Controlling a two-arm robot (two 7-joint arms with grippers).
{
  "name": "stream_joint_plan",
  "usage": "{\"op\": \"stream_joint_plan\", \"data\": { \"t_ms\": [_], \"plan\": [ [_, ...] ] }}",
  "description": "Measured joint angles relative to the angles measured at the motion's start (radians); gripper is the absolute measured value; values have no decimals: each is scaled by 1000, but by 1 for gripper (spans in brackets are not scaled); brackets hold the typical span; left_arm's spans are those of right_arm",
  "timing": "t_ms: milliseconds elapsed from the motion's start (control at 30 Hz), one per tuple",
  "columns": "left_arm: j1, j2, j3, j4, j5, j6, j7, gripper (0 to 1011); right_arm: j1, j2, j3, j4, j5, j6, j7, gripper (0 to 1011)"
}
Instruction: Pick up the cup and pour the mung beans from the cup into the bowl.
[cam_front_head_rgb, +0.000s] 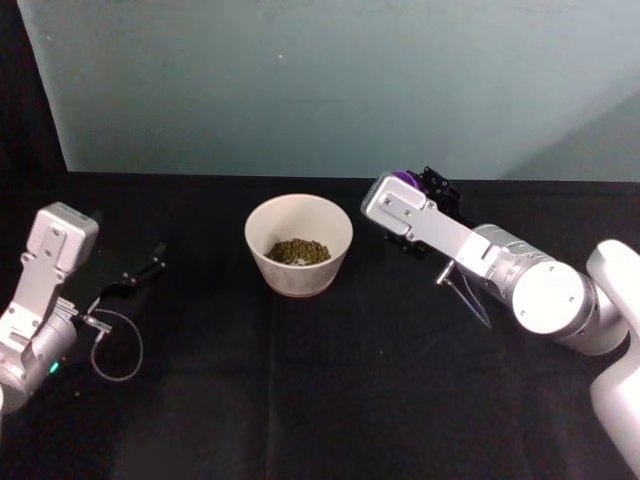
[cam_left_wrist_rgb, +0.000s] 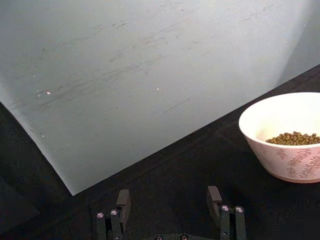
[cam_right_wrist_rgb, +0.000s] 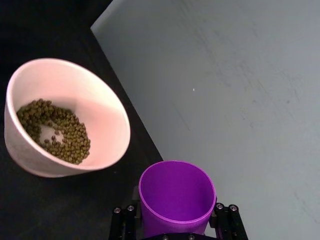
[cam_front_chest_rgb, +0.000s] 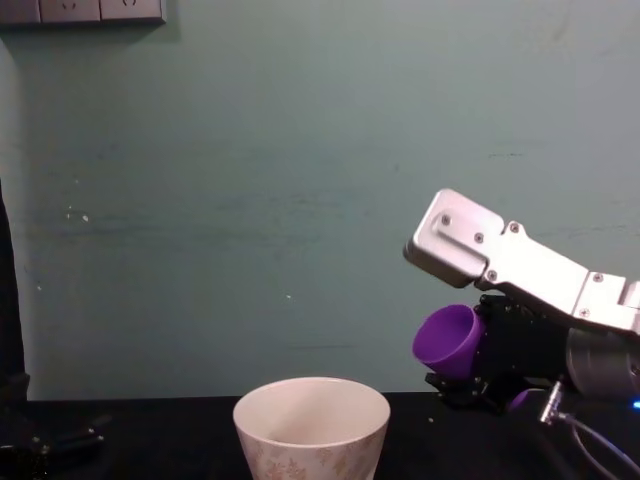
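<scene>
The white bowl (cam_front_head_rgb: 300, 281) stands mid-table with mung beans (cam_front_head_rgb: 298, 251) lying in its bottom. Its leaf pattern shows in the left wrist view (cam_left_wrist_rgb: 295, 162). To the bowl's right and raised off the table, my right gripper (cam_front_head_rgb: 425, 195) is shut on the purple cup (cam_front_head_rgb: 405, 179). In the chest view the cup (cam_front_chest_rgb: 450, 340) tilts with its mouth toward the bowl (cam_front_chest_rgb: 312, 420). The right wrist view looks into the cup (cam_right_wrist_rgb: 176, 200), and no beans show inside; the bowl (cam_right_wrist_rgb: 102, 117) lies beyond it. My left gripper (cam_front_head_rgb: 140, 270) rests open at the far left with nothing between its fingers (cam_left_wrist_rgb: 122, 202).
A pale teal wall (cam_front_head_rgb: 330, 80) stands close behind the black table (cam_front_head_rgb: 330, 400). A thin cable loop (cam_front_head_rgb: 118, 350) hangs by the left arm. Black tabletop stretches in front of the bowl.
</scene>
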Motion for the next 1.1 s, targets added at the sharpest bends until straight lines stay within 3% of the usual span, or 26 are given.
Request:
{"op": "stream_joint_plan", "data": {
  "t_ms": [733,900,1067,1100],
  "plan": [
    [0,0,0,0,0,0,0,1011,-7,3,5,-1,13,-5,-8,729],
    [0,0,0,0,0,0,0,1011,-30,-1,39,11,88,-42,-30,729],
    [0,0,0,0,0,0,0,1011,-51,-20,92,37,210,-91,-24,729],
    [0,0,0,0,0,0,0,1011,-56,-28,109,50,254,-108,-15,729]
  ]
}}
